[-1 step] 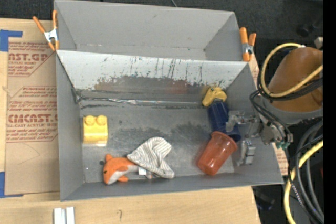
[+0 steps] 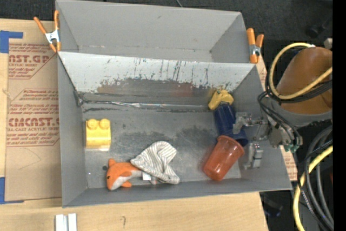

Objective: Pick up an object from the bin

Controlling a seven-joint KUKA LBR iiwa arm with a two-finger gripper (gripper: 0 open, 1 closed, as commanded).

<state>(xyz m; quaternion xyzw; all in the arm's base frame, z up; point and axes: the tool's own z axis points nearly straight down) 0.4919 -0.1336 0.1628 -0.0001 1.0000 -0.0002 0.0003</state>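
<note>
My gripper (image 2: 249, 139) is low at the bin's right wall, its fingers apart and open. Just left of it a red-orange plastic cup (image 2: 221, 158) lies on its side, its open end toward the fingers. A dark blue object (image 2: 224, 118) with a yellow piece (image 2: 220, 98) at its far end lies just behind the cup, its near end close to the upper finger. I see nothing gripped between the fingers.
A grey-and-white cloth (image 2: 157, 161) lies at the front middle, partly over an orange plush fox (image 2: 119, 174). A yellow toy block (image 2: 98, 133) sits at the left. The arm with its orange cover and cables comes in over the right rim.
</note>
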